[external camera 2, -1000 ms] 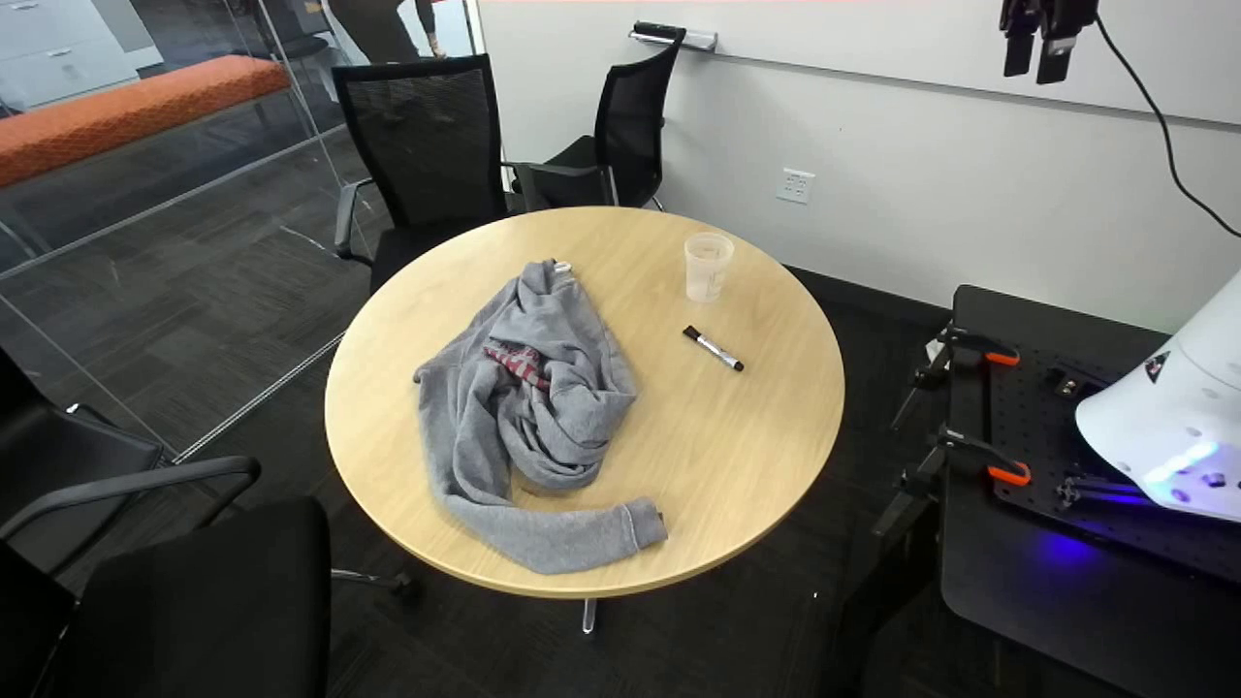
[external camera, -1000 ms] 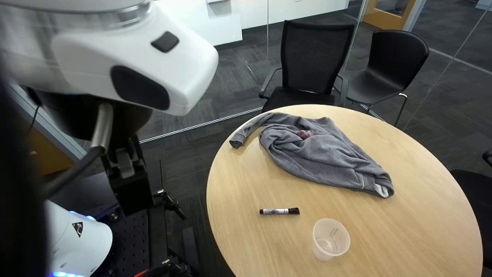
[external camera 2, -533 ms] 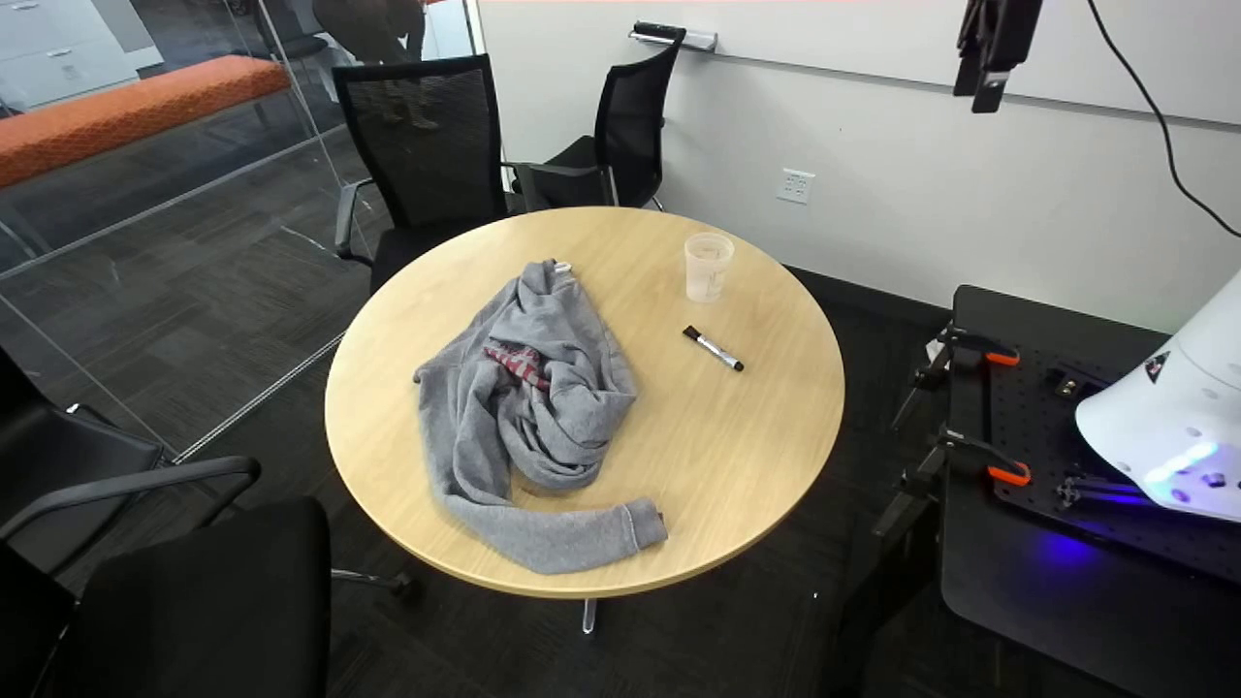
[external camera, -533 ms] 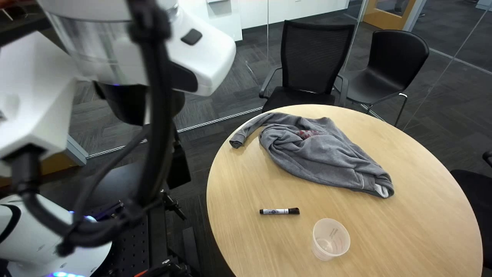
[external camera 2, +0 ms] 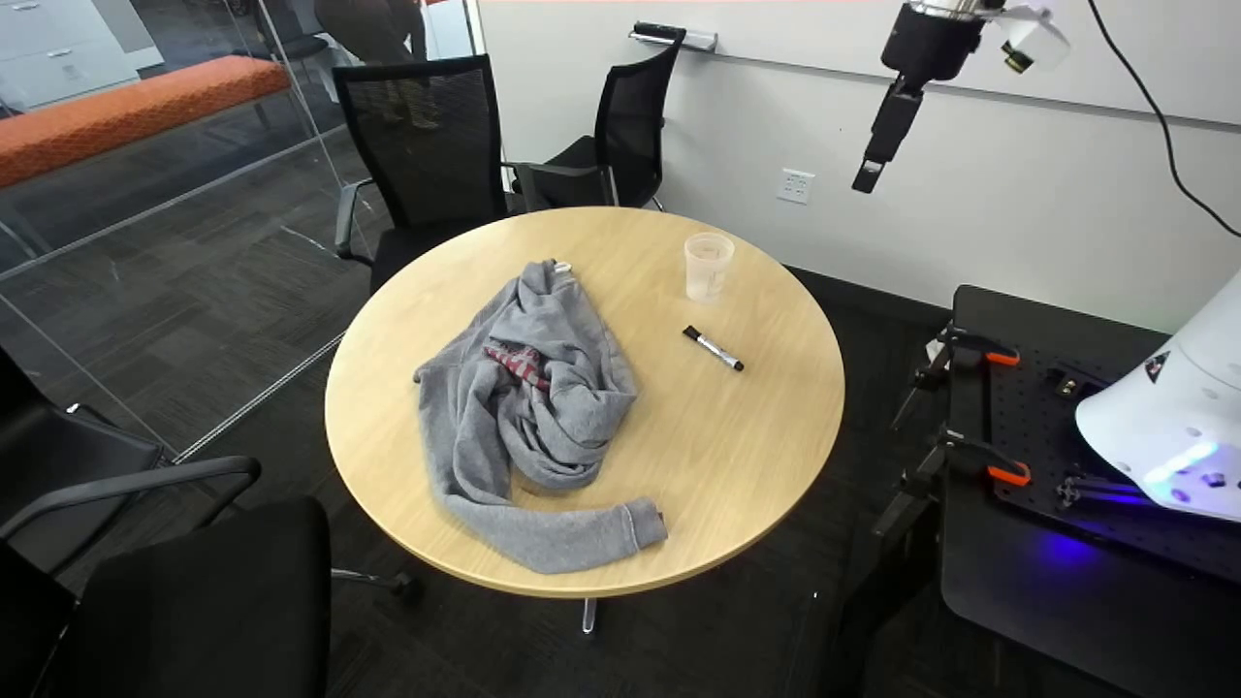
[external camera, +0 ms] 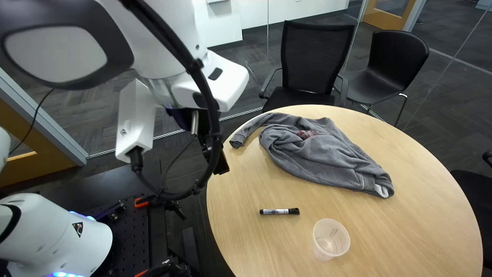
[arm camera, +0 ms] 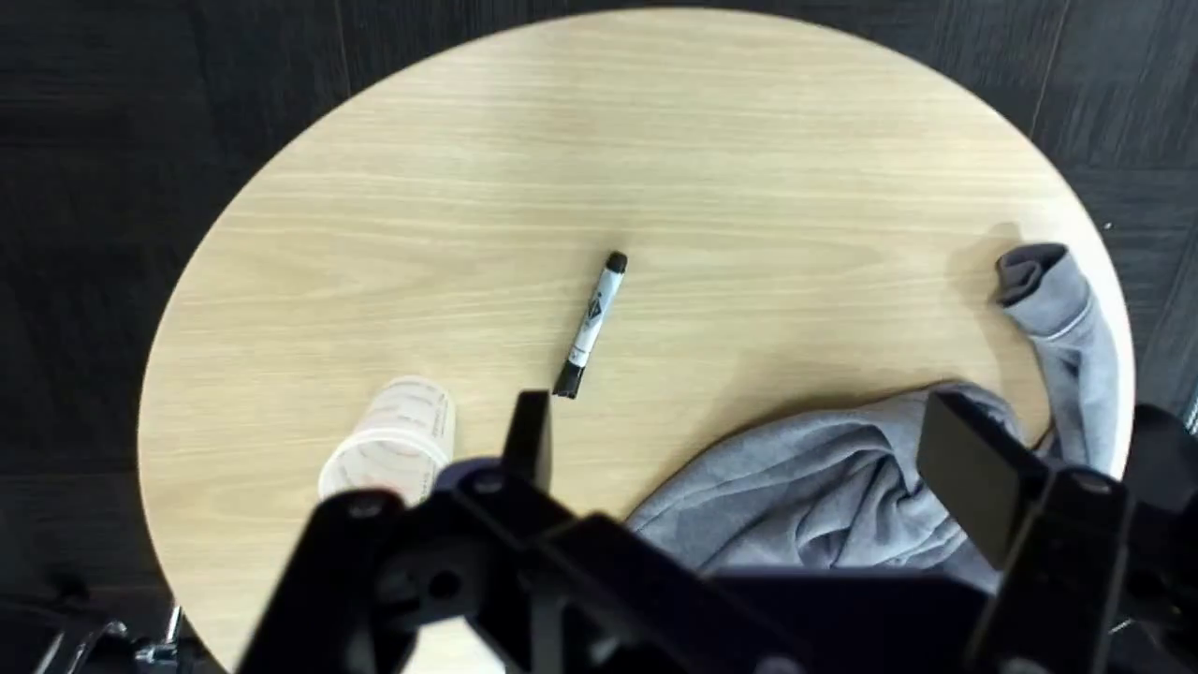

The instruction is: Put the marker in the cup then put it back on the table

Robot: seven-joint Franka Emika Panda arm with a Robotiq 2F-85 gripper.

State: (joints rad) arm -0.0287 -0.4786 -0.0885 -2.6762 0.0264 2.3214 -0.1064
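The marker (external camera: 279, 211) lies flat on the tan round table (external camera: 426, 200); it has a white barrel and black ends. It also shows in an exterior view (external camera 2: 715, 349) and in the wrist view (arm camera: 592, 323). The translucent cup (external camera: 330, 239) stands upright near the marker, apart from it; it shows in an exterior view (external camera 2: 708, 268) too. In the wrist view the cup (arm camera: 401, 432) is partly hidden by a finger. My gripper (arm camera: 741, 435) is open and empty, with its fingers wide apart. In an exterior view the gripper (external camera 2: 868, 176) hangs above and beside the table's edge.
A crumpled grey sweatshirt (external camera: 323, 150) covers part of the table, with one sleeve (external camera 2: 591, 533) near the edge. Black chairs (external camera: 315, 61) stand around the table. The robot's black base stand (external camera 2: 1066, 543) has clamps (external camera 2: 979, 456) on its edge facing the table.
The arm has swung toward the table, and the gripper has come lower and closer to its edge. The marker, cup and sweatshirt have not moved.
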